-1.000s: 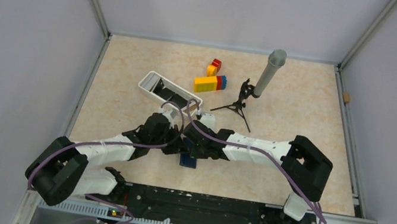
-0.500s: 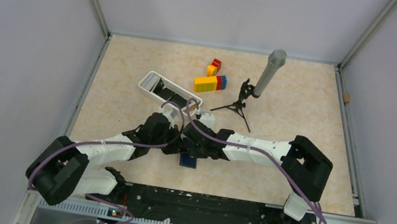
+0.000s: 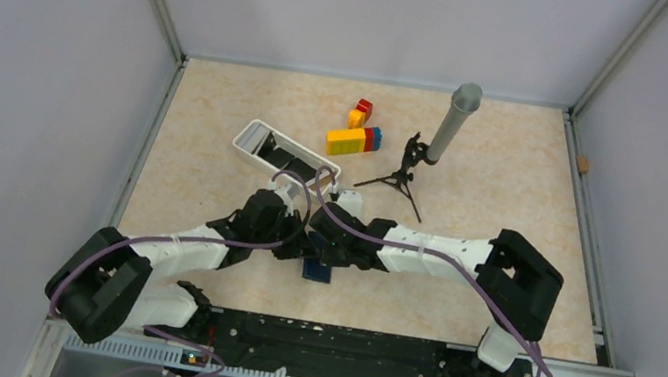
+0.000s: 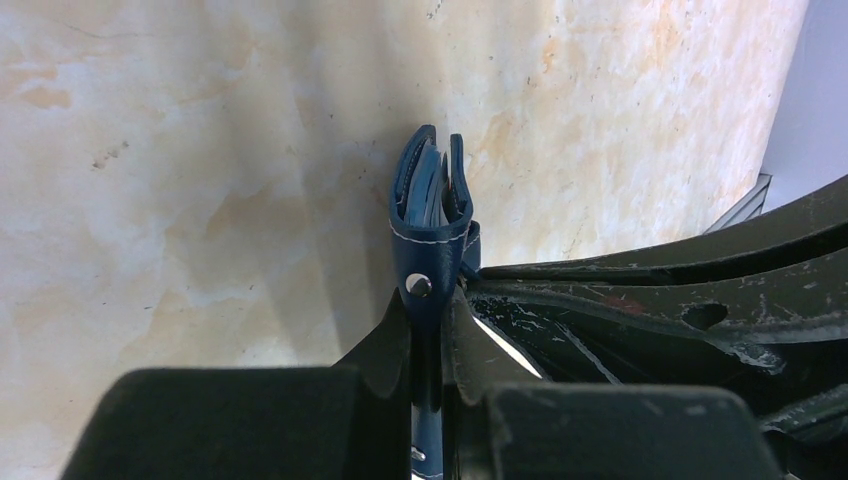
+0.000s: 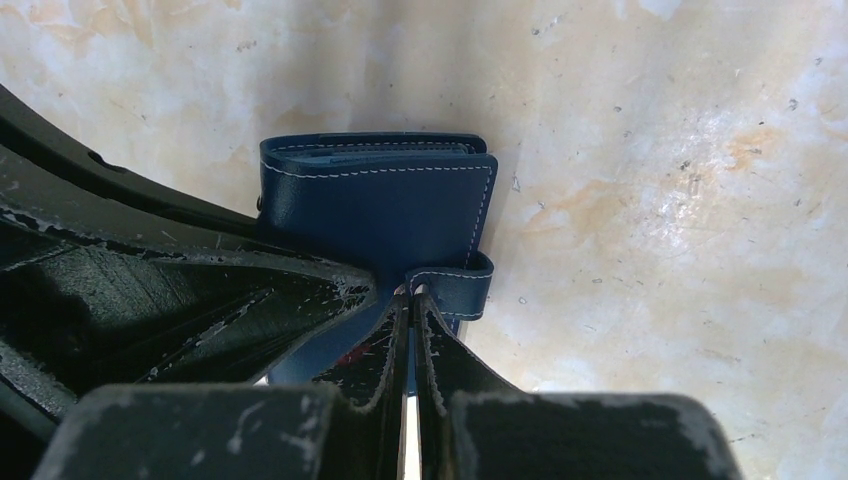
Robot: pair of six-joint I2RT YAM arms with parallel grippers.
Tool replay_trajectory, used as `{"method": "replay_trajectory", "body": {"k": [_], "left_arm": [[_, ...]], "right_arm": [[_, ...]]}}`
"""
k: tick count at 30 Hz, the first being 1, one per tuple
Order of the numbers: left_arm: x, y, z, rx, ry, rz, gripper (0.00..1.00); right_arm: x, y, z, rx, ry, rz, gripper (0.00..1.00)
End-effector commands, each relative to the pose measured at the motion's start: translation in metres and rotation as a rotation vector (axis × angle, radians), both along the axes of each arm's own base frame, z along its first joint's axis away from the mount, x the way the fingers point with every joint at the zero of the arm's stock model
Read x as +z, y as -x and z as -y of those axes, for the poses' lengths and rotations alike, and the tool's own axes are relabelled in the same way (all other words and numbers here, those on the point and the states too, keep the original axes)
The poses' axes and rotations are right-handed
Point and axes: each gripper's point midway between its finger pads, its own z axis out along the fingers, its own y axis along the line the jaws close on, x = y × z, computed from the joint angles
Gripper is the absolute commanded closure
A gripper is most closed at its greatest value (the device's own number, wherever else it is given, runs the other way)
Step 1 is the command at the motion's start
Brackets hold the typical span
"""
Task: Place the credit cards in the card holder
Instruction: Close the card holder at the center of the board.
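The card holder [image 5: 380, 200] stood on edge on the table [image 3: 514, 177], near the middle of its near edge, caught between the two arms. The left pincer [image 4: 428, 310] was clamped on the end that carries the metal snap. The right pincer [image 5: 410, 300] had its fingers pressed together on the narrow stitched strap midway along the holder's side. Layers showed inside the folded leather, but whether any was a card could not be told.

The step in hand looked like opening the holder. To do it well, the left pincer should grip firmly and act as the anchor. The right should draw the strap away from the snap in a short, gentle arc, without twisting the leather. The holder should stay low, so that it falls flat with its pockets up once it spreads.

The chief obstacle was crowding: both wrists met at one small thing, so a wide pull by either arm risked knocking the other.

Dark flat things that were probably the credit cards [image 3: 286, 157] lay in a white tray [image 3: 253, 132] further back, toward the left edge. Behind it stood some coloured toy bricks [image 3: 354, 139], and toward the middle of the far half a grey tube [image 3: 456, 115] rose on a small black tripod [image 3: 403, 177]. All were well apart from the holder.
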Motion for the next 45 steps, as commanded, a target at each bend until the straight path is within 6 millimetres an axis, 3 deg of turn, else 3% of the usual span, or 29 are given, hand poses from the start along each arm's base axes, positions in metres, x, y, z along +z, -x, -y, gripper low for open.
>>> {"method": "replay_trajectory", "body": {"k": [1,45], "left_arm": [[-0.004,-0.006,-0.003,0.0,-0.037,0.025,1.0],[-0.006,-0.005,-0.002,-0.021,-0.036,0.022,1.0]], "right_arm": [[0.024,0.001,-0.02,0.028,-0.115,0.024,1.0],[0.03,-0.008,-0.031,0.044,-0.165,0.079,1.0]]}}
